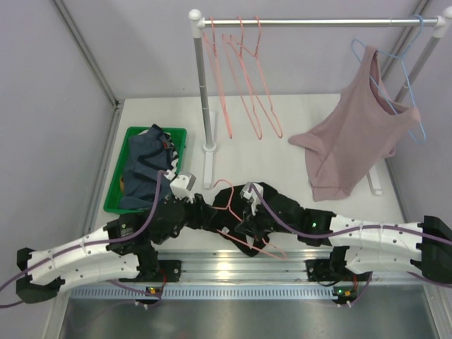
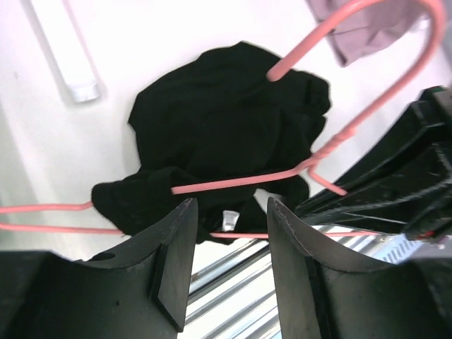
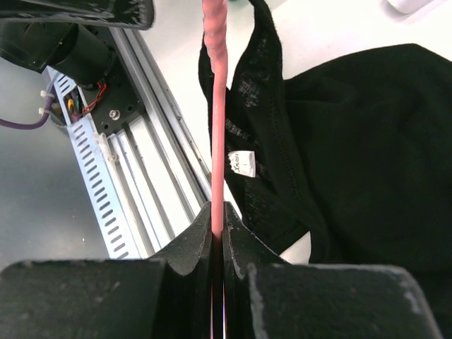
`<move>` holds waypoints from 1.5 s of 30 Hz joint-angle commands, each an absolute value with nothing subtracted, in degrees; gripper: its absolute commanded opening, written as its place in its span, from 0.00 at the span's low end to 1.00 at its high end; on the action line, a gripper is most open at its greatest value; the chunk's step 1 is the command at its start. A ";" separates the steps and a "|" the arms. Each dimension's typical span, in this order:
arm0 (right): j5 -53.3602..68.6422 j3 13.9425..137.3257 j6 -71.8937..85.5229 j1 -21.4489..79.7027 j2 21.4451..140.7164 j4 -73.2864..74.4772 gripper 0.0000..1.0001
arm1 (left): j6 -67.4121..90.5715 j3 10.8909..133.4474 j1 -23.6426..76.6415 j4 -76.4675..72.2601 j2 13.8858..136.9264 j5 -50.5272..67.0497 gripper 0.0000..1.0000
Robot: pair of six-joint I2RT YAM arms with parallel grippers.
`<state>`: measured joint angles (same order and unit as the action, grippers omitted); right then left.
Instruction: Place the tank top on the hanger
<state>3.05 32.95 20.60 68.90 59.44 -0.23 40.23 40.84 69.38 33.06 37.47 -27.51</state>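
Note:
The black tank top [image 2: 226,120] lies crumpled on the white table, with a white label at its near edge. A salmon-pink wire hanger [image 2: 247,180] lies across it, one wire passing under the fabric and the hook pointing up and curling over to the left. My right gripper [image 3: 217,212] is shut on the hanger wire [image 3: 215,106], with the tank top [image 3: 367,141] to its right. My left gripper [image 2: 231,205] is open and empty, above the top's left edge. In the top view both grippers, left [image 1: 210,212] and right [image 1: 244,224], meet at the hanger [image 1: 263,245], mostly hiding the top.
A clothes rail [image 1: 205,92] stands at the back with three more pink hangers [image 1: 244,92]. A dusty-pink top [image 1: 353,138] hangs on a light-blue hanger [image 1: 406,70]. A green bin [image 1: 116,191] at left holds a blue-grey garment [image 1: 145,166]. A metal mounting rail [image 1: 233,272] runs along the near edge.

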 commanded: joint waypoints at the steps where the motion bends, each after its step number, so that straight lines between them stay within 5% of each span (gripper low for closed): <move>1: 2.81 33.31 20.30 69.96 59.33 -4.92 0.00 | 36.22 39.82 69.61 23.13 36.39 -24.70 0.50; 28: 2.46 35.33 20.57 69.96 61.52 -4.48 0.00 | 29.97 39.02 70.49 7.65 51.41 -28.65 0.49; 31: 2.11 35.51 20.65 69.96 61.79 -4.31 0.00 | 29.62 39.11 70.49 7.29 52.29 -28.92 0.41; 38: 1.14 35.95 21.27 69.96 61.79 -3.43 0.00 | 28.04 39.29 70.66 7.47 52.38 -29.62 0.02; 42: 0.18 37.43 21.97 69.96 61.88 -0.80 0.02 | 26.11 39.64 70.66 8.17 52.38 -29.27 0.00; 45: -2.81 38.67 23.02 69.96 60.65 2.89 0.16 | 25.14 40.25 70.66 9.22 52.38 -29.09 0.00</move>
